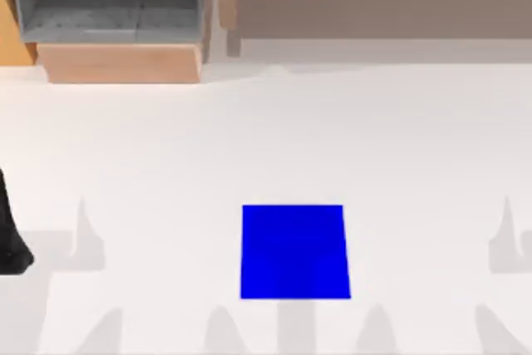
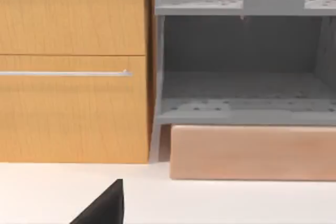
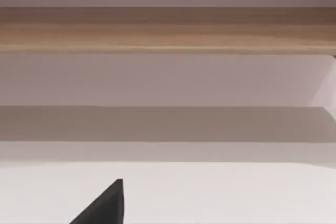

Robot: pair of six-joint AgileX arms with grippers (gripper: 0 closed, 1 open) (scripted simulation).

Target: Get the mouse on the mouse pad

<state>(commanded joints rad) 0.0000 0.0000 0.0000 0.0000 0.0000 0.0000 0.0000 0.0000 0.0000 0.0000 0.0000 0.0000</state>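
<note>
Mouse pad (image 1: 294,252) lies flat and bare at the desk's (image 1: 266,139) near middle, reachable from either side, no mouse on it, left arm (image 1: 12,239) parked at left edge, fingers' state can't tell.

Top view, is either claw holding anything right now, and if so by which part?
Nothing is visibly held. The mouse pad lies bare on the table, and a dark piece of the left arm sits at the table's left edge.

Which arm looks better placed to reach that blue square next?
Left, tentatively: the left arm stands at the left edge of the table, level with the mouse pad. The pad lies slightly right of centre, though, so this is a weak call.
</note>
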